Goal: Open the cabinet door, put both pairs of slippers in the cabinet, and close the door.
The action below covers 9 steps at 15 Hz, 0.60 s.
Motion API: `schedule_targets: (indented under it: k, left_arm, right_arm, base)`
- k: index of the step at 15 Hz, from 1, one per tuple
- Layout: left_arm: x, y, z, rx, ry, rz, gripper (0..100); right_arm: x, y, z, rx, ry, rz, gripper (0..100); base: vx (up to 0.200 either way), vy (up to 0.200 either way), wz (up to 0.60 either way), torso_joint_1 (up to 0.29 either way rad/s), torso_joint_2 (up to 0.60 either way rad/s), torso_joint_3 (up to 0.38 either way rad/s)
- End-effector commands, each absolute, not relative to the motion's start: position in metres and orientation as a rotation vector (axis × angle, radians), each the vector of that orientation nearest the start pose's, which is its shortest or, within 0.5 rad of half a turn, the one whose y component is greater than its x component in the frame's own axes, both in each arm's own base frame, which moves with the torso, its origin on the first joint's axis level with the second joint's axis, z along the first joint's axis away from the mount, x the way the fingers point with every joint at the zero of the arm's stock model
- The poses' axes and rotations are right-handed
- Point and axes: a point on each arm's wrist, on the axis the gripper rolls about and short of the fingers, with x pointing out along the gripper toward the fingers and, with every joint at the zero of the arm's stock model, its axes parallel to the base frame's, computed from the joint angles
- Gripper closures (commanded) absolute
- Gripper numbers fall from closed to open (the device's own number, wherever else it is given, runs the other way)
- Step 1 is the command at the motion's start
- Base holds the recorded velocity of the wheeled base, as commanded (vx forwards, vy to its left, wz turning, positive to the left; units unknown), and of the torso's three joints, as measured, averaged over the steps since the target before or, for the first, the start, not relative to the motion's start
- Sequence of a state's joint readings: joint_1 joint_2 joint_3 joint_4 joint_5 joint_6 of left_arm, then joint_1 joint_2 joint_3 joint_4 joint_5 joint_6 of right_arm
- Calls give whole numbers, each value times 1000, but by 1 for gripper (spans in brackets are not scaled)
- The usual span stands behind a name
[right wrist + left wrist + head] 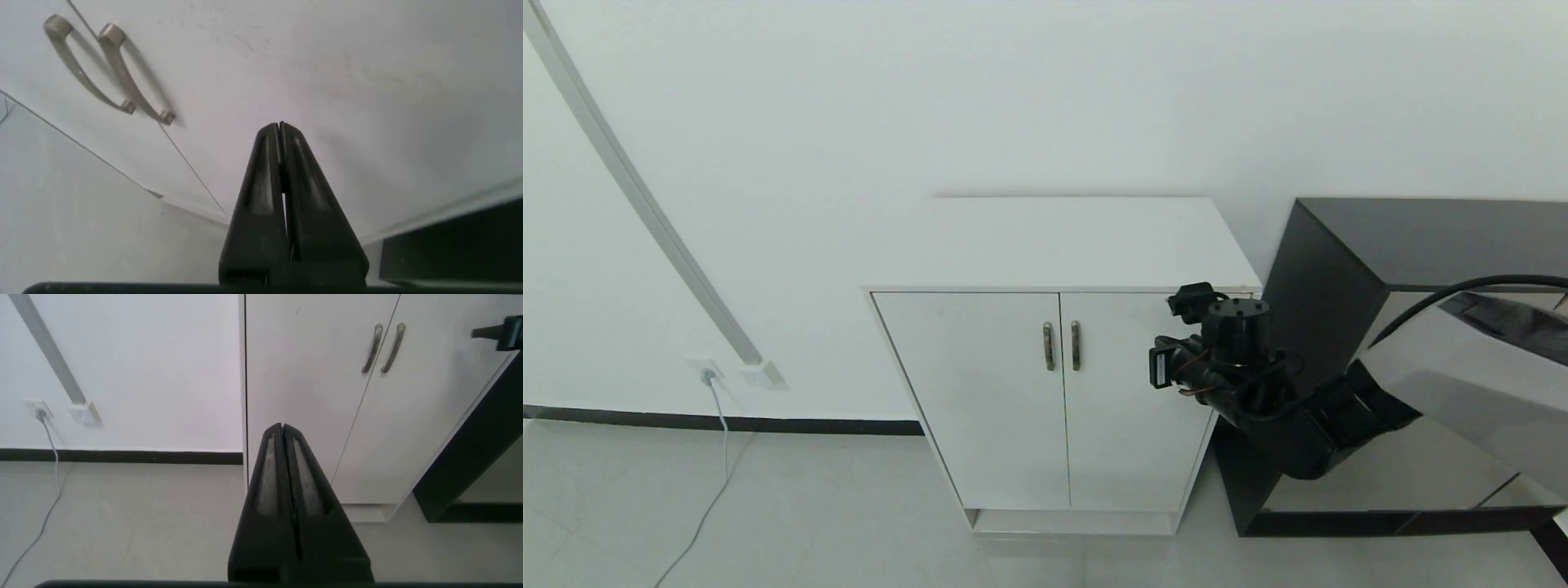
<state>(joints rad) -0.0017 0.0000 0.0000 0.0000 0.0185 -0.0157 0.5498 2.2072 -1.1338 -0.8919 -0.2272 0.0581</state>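
The right gripper (280,131) is clenched on nothing, fingers pressed flat together, and hangs close before the right door (1127,392) of the cabinet (1062,245), between the handles (1076,345) at the door's inner edge and its outer edge. The left gripper (283,429) is likewise pinched tight and empty, well apart from the cabinet and facing its left front edge over the floor (122,514). The cabinet stands against the wall (849,122) with both doors closed, a black unit (1323,286) just beside it on the right.
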Motion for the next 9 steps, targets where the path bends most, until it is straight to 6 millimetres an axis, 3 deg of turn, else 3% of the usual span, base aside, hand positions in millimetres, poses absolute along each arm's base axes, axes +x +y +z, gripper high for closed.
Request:
schedule_targets:
  k: [1, 6, 9]
  left_arm:
    - [-23, 0, 75, -15, 0, 17, 100]
    - [-23, 0, 75, -20, 0, 18, 100]
    - [-23, 0, 75, -20, 0, 18, 100]
  right_arm:
    - [339, 198, 133, 1, 149, 308, 100]
    - [287, 147, 153, -6, 164, 206, 100]
    - [249, 99, 157, -16, 176, 16, 100]
  base:
    - [0, 0, 0, 0, 0, 0]
    - [0, 0, 0, 0, 0, 0]
    - [0, 0, 0, 0, 0, 0]
